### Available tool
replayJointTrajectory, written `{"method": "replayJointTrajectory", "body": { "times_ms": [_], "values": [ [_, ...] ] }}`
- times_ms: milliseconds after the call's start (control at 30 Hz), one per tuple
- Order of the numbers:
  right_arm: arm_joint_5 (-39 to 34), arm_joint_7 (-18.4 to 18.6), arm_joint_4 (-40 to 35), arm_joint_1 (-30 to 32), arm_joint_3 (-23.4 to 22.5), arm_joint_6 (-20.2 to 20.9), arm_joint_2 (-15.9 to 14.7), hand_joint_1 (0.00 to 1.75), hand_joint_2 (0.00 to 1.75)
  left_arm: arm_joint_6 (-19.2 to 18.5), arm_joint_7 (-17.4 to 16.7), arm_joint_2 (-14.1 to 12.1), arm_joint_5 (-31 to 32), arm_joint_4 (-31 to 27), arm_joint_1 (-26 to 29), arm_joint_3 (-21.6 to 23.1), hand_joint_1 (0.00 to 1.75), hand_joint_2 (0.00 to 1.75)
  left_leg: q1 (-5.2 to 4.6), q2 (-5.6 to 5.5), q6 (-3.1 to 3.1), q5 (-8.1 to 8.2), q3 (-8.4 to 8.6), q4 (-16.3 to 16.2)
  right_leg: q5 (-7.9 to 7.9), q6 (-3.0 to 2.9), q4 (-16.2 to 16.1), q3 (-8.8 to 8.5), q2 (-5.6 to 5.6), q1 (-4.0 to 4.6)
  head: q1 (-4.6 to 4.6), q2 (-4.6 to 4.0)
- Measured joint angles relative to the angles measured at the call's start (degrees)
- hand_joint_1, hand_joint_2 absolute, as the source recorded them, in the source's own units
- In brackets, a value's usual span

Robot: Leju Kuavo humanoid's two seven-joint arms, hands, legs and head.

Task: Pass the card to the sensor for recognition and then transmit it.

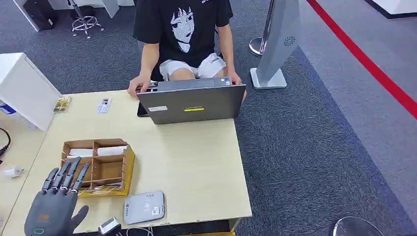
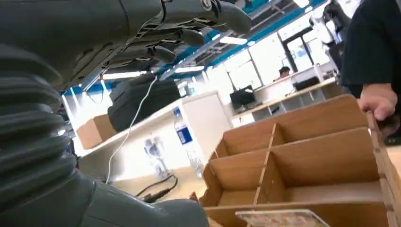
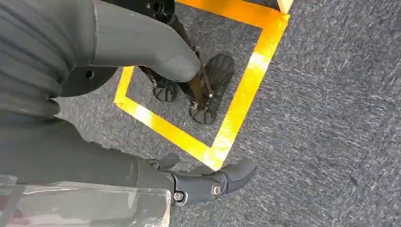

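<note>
Left robot hand (image 1: 55, 201) spread (empty) beside wooden organizer (image 1: 98, 167) — white cards (image 1: 97, 151) inside

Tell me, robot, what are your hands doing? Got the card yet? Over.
Left robot hand open, hovering by the wooden card box. Right robot hand hanging over carpet, empty. No card held. Sensor unblocked.

Left hand (image 1: 55, 204) raised, fingers spread; right hand (image 3: 142, 71) hangs empty.
</note>
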State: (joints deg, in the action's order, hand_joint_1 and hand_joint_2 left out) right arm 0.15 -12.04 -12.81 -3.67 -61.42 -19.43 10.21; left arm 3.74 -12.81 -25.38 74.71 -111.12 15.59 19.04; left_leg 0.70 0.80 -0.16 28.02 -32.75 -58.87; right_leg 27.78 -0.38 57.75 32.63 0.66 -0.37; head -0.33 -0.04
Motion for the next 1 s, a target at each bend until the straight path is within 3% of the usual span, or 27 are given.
{"method": "replayJointTrajectory", "body": {
  "times_ms": [300, 533, 733, 1000],
  "values": [
    [1.07, 0.41, 0.00, -0.03, 0.00, 0.07, 0.00, 0.00, 1.75, -0.53, -0.85, 0.51, -0.97, 3.17, -0.73, 0.15, 0.00, 1.75, -0.01, -0.01, 0.00, 0.00, 0.00, 0.00, 0.00, 0.00, 0.00, 0.00, 0.01, 0.00, 0.00, 0.00],
    [3.91, 1.57, -0.02, -0.23, 0.43, 1.09, -0.17, 0.00, 1.75, 5.59, 0.70, 6.26, 3.77, 14.46, -6.16, -0.72, 0.00, 1.75, -0.02, -0.04, 0.00, -0.01, 0.02, -0.01, -0.04, 0.00, -0.01, -0.04, 0.07, -0.01, 0.02, 0.00],
    [4.64, 1.77, -0.02, -0.27, 0.59, 1.68, -0.44, 0.00, 1.75, 5.87, 0.72, 9.10, 5.07, 21.49, -8.03, -3.50, 0.00, 1.75, -0.01, -0.03, 0.00, -0.01, 0.02, -0.01, -0.03, 0.00, 0.00, -0.03, 0.05, -0.01, 0.00, 0.00],
    [4.90, 2.16, -0.02, -0.26, 0.59, 1.73, -0.61, 0.00, 1.75, 4.85, 0.65, 10.10, 7.41, 25.31, -7.62, -6.14, 0.00, 1.75, -0.01, -0.04, 0.00, 0.00, -0.01, -0.01, 0.00, 0.00, 0.00, -0.02, 0.04, -0.01, 0.02, 0.00]
  ]
}}
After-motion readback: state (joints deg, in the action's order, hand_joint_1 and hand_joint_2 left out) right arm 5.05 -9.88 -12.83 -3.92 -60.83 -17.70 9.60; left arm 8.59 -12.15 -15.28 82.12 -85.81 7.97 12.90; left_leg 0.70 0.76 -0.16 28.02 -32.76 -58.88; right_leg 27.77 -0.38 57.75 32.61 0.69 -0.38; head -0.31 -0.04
